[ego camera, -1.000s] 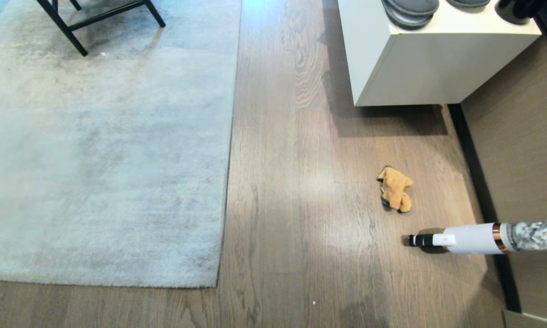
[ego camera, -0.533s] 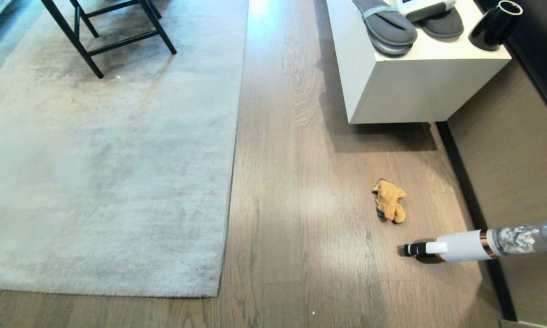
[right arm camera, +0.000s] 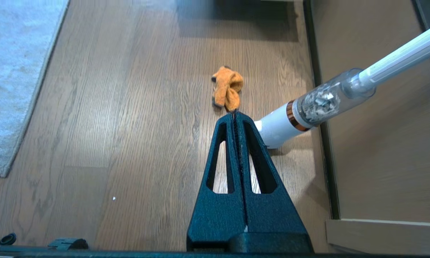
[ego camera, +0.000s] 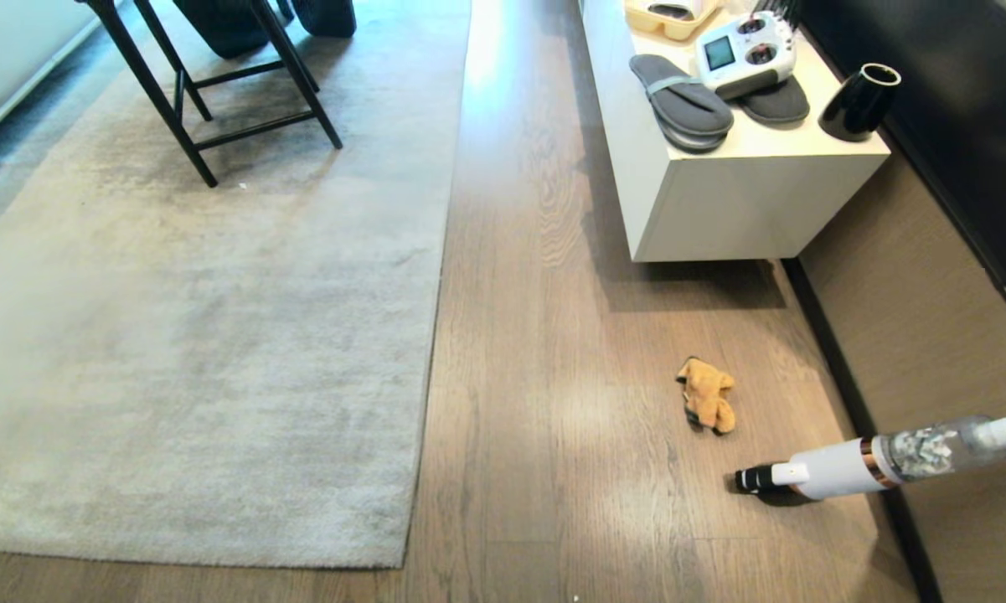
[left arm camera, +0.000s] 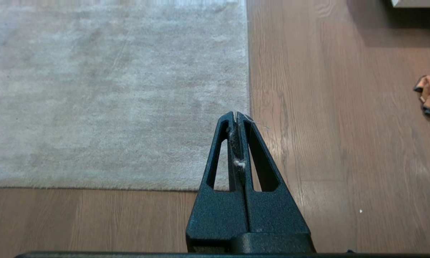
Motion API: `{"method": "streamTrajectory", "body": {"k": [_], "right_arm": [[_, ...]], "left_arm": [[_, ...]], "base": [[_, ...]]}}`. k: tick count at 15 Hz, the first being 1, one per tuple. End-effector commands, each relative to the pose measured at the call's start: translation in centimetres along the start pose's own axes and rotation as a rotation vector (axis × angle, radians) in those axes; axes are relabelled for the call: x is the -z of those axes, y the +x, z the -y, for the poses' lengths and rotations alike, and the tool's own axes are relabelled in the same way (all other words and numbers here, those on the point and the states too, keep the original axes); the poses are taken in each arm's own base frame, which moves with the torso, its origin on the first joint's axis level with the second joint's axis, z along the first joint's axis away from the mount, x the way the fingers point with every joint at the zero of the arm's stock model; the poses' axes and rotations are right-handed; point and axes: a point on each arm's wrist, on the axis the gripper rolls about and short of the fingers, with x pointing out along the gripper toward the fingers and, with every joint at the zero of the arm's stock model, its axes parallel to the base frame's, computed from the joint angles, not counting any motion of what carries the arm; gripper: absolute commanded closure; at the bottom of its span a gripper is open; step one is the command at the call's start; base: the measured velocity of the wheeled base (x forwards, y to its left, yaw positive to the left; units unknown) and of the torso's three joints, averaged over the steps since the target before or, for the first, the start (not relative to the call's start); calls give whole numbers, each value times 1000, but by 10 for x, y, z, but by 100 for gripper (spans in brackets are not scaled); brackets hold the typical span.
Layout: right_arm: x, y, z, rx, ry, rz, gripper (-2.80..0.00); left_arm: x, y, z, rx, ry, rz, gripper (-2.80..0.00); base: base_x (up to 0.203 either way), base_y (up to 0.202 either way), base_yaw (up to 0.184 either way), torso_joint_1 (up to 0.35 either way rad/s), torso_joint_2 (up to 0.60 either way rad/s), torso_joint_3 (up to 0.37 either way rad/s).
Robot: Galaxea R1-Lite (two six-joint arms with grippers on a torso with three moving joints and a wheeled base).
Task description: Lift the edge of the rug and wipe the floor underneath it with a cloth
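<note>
On the floor (ego camera: 553, 352), a brown wood-grain stretch, the big pale grey rug lies flat, its rug edge (ego camera: 432, 335) running straight down to a square corner near the robot. Nothing is lifted yet, so the step in hand looks like fetching the cloth first. To the right stands a white cabinet (ego camera: 720, 201) with grey slippers on top, and a white stick vacuum (ego camera: 838, 471) lies nearer the robot. The cloth (ego camera: 706, 395) sits crumpled on bare planks between them, well apart from the rug (and just beside the vacuum's nozzle). Neither arm shows in the head view. In the wrist views the right tool (right arm camera: 235, 114) is clenched and empty above the floor, pointing toward the cloth; the left tool (left arm camera: 235, 114), likewise clenched on nothing, hangs over the rug's corner. To do this well, open the right tool before descending, pinch the cloth's raised fold, and steer clear of the vacuum.
</note>
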Motion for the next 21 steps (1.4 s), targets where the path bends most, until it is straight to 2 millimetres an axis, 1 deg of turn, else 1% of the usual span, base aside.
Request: {"method": "streamTrajectory", "body": {"k": [1, 19, 21], "right_arm": [[0, 0, 0, -1, -1, -2, 0], [0, 0, 0, 0, 0, -1, 0], [0, 0, 0, -1, 1, -1, 0]], "left_arm": [[0, 0, 0, -1, -1, 0, 0], [0, 0, 0, -3, -4, 0, 0], [0, 0, 0, -1, -2, 0, 0]], "base": [[0, 0, 0, 7, 7, 203], [0, 0, 0, 1, 4, 202], [0, 0, 0, 1, 1, 75]]}}
